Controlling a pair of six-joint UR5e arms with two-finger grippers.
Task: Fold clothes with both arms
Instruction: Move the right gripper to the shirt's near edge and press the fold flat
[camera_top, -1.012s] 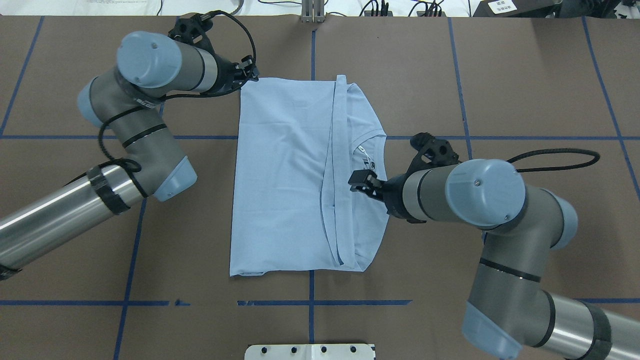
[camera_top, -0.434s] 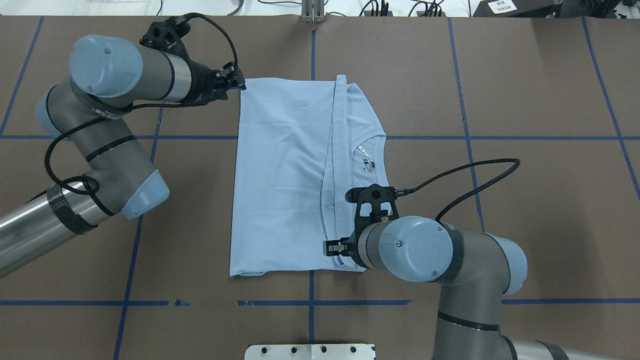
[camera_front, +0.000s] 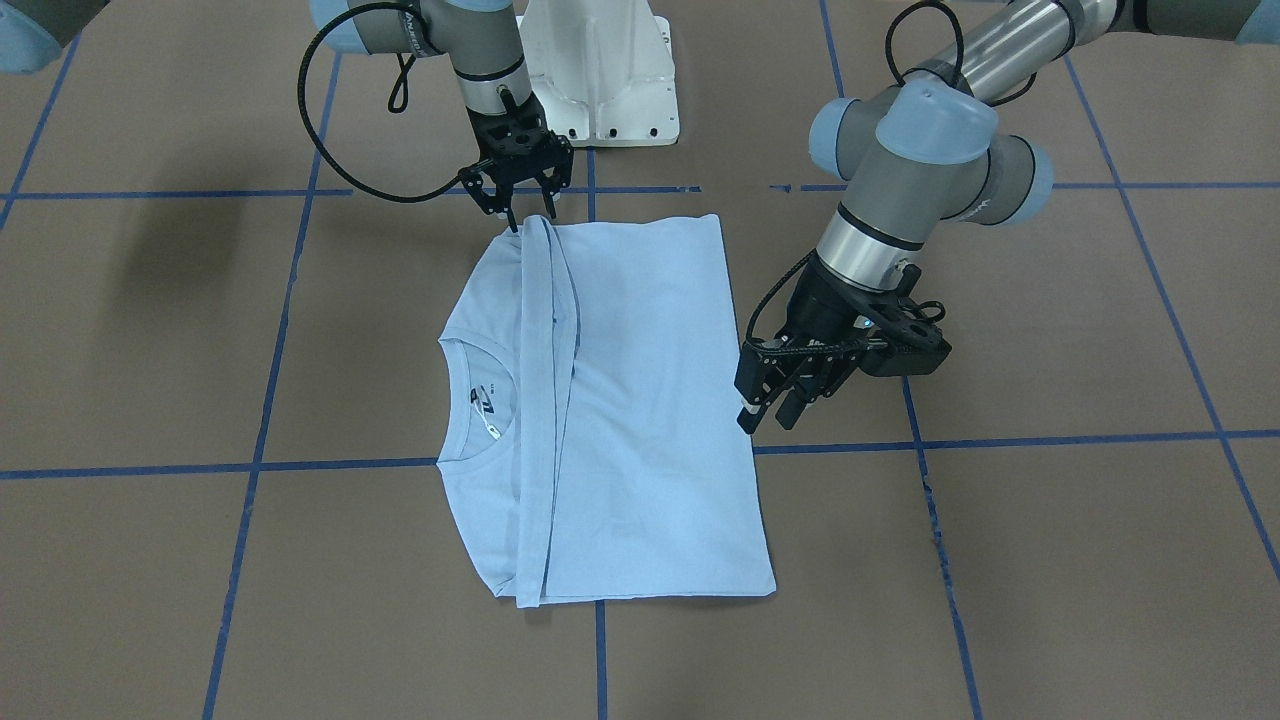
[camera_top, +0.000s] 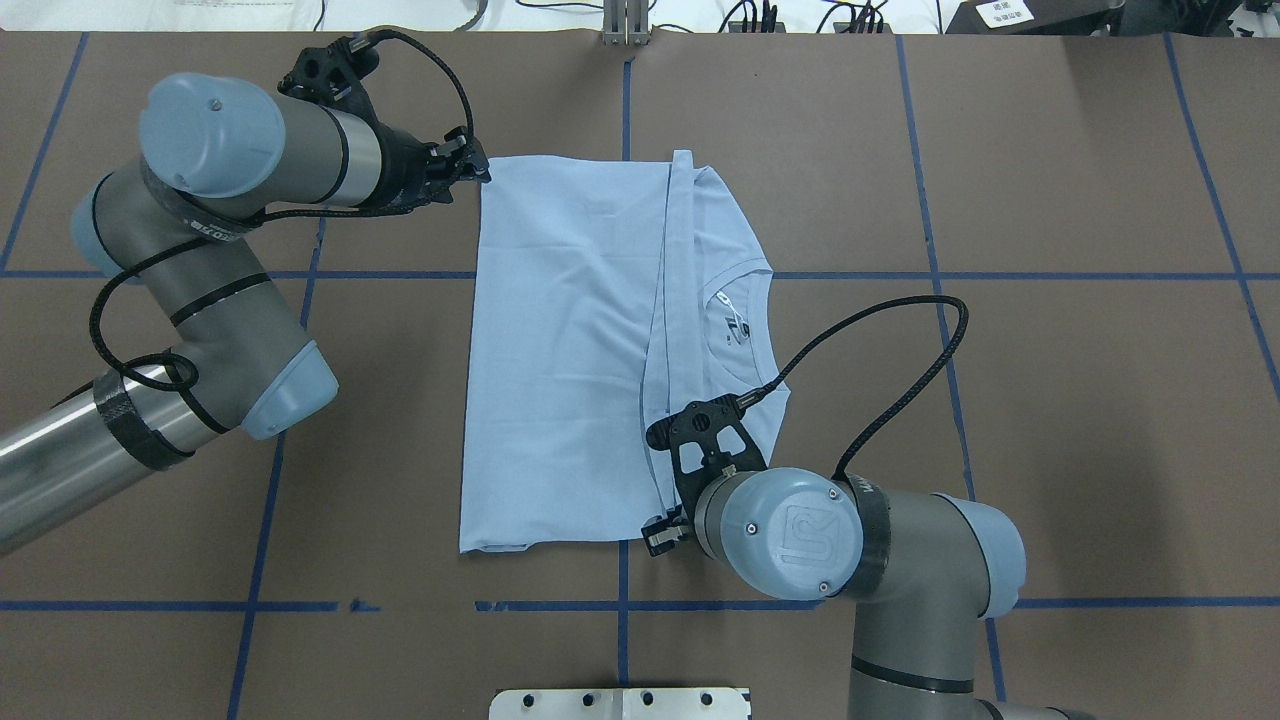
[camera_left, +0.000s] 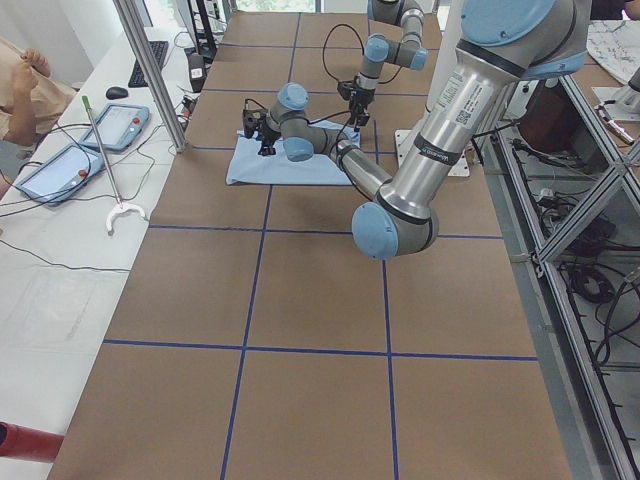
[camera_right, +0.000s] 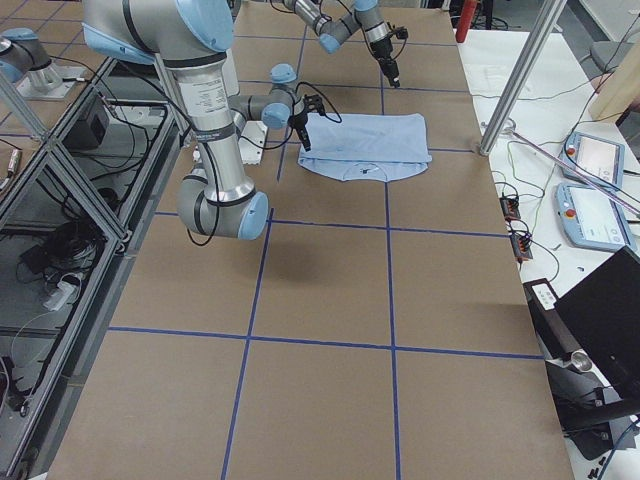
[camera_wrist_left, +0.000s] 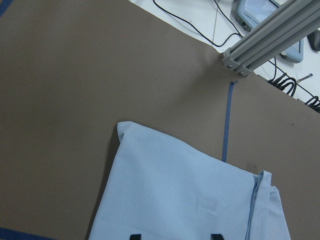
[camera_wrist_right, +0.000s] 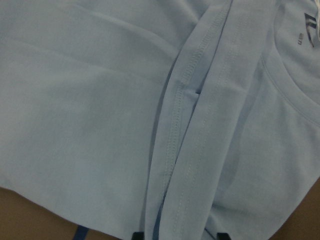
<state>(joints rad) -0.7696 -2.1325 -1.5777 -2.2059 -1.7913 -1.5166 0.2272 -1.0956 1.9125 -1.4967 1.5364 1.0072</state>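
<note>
- The right gripper (camera_front: 532, 220) is released, its two fingers spread to either side of the end of a folded band (camera_top: 680, 300) at the shirt's hem nearest the robot. I cannot tell whether the tips touch the cloth.
- The right wrist camera looks closely onto that band, with both fingertips apart at its lower edge and nothing clamped between them.
- The left gripper (camera_front: 765, 420) is also released, its two fingers apart and holding nothing. It hangs above the table by the shirt's left edge, toward the far left corner.
- There is one T-shirt (camera_top: 570, 350), pale blue, lying flat in the middle of the table (camera_top: 1050, 400). It is folded lengthwise, with the one band running along it from the far hem to the near hem.
- Its round neck lies on the robot's right side, with one dark neck label (camera_front: 485, 403) showing inside.
- Two arms reach in: the left arm (camera_top: 220, 300) bends over the table's left half, and the right arm (camera_top: 900, 560) over the near right.
- Blue tape lines (camera_top: 930, 250) divide the brown table top into squares.
- One white pedestal (camera_front: 600, 70) stands at the robot's edge.
</note>
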